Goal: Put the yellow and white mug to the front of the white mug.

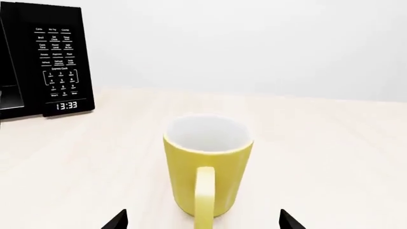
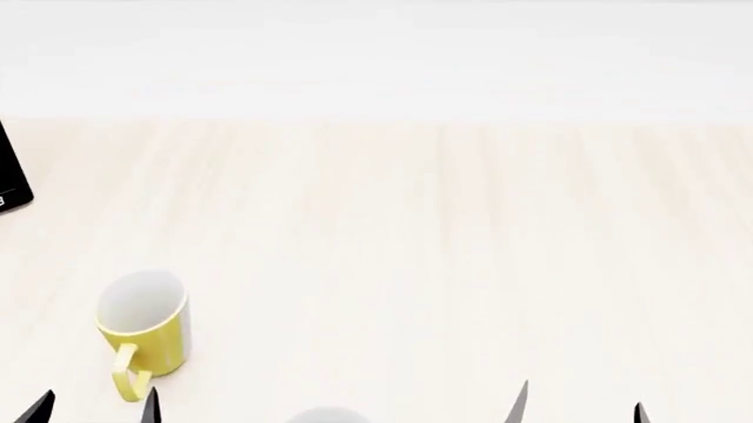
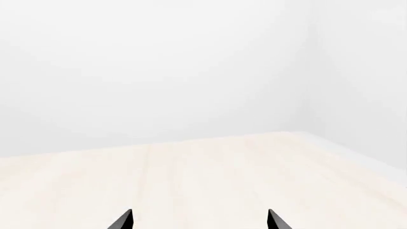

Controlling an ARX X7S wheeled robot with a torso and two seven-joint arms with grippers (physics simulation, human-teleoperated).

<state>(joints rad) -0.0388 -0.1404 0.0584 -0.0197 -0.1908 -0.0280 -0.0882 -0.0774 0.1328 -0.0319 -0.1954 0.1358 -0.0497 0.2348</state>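
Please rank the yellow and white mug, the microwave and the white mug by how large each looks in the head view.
1. The yellow and white mug, fully visible.
2 and 3. The microwave and the white mug are both slivers cut by the frame edge, too alike to rank.

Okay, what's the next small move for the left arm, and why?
Probably ease the left gripper forward around the yellow and white mug. Its jaws are open, the mug stands upright just ahead of them, handle facing the gripper, not yet grasped.
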